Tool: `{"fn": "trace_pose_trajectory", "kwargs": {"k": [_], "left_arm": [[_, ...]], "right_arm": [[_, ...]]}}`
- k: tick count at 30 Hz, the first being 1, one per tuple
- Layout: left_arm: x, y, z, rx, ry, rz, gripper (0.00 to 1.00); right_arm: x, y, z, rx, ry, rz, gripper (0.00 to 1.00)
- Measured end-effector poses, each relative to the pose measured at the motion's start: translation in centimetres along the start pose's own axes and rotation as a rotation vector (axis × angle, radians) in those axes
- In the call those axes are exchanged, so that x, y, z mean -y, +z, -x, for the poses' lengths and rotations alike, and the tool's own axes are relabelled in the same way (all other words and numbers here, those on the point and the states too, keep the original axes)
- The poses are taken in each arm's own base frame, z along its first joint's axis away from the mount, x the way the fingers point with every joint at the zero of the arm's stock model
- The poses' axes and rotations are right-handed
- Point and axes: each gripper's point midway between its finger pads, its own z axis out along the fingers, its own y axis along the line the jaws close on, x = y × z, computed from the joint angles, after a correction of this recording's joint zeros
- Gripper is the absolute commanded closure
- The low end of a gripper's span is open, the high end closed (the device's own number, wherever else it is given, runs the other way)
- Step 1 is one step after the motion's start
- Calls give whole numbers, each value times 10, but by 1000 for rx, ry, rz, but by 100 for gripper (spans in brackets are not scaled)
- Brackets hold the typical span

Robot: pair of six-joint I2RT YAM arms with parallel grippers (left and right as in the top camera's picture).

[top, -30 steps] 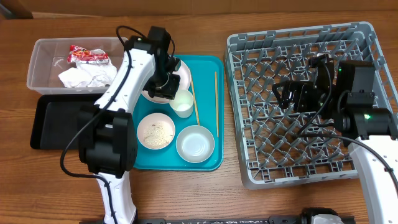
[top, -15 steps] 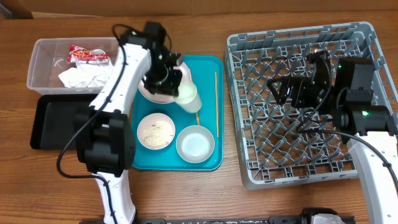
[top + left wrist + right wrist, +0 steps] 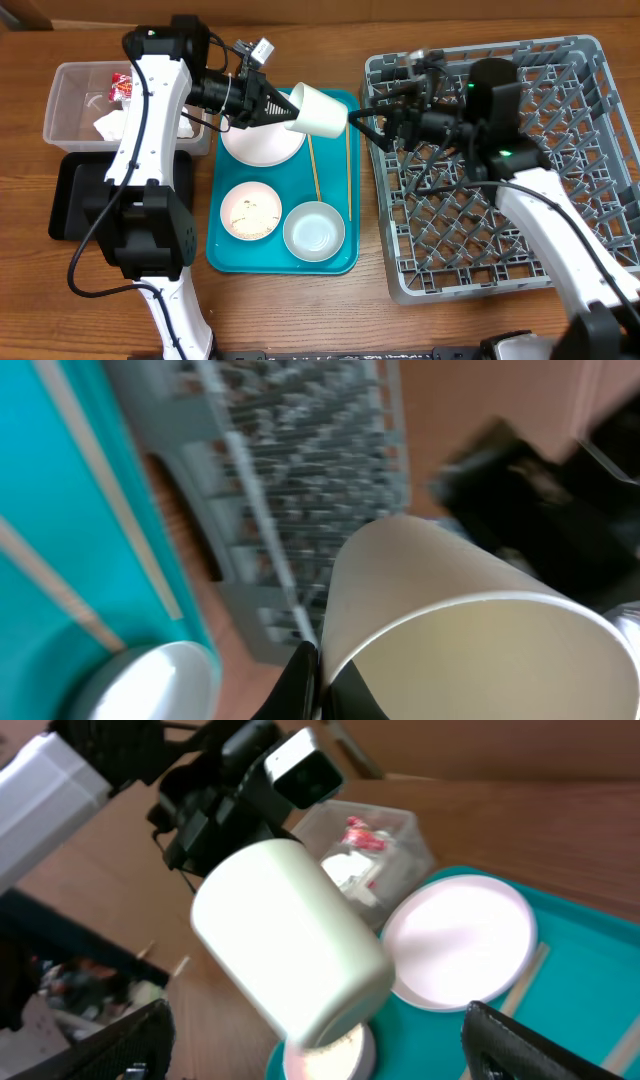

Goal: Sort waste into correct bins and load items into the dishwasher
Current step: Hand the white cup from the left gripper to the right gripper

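Overhead, left jaws clamping cup (image 3: pixel 320 110) rim over teal tray (image 3: pixel 330 180) edge; right jaws spread, just beside

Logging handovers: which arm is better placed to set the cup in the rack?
Right, probably. The right gripper, open, sits at the edge of the grey rack, beside the cup, which the left gripper holds over the teal tray.

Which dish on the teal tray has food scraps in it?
The front-left bowl, speckled with white rice-like scraps. The bowl beside it and the plate behind are bare.
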Motion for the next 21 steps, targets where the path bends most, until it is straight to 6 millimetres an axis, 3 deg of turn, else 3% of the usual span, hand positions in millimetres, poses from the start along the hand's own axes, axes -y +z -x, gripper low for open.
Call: {"fn": "trace_pose_trajectory", "kwargs": {"k": [5,12,16,21], "left_arm": [[18,1,-6,-8,-3,-91,96],[28,0,-6,4,9,-150,96],[31,0,-6,8,12,-163,96],[34,3,-7,1,13,-171,96]], "right_arm": [[-6,20,4,17,-39,134,7],[-12,22,2,0,-7,189,7],[-26,23,4,0,-47,244,9],[-36,29,-2,-22,-46,274,16]]}}
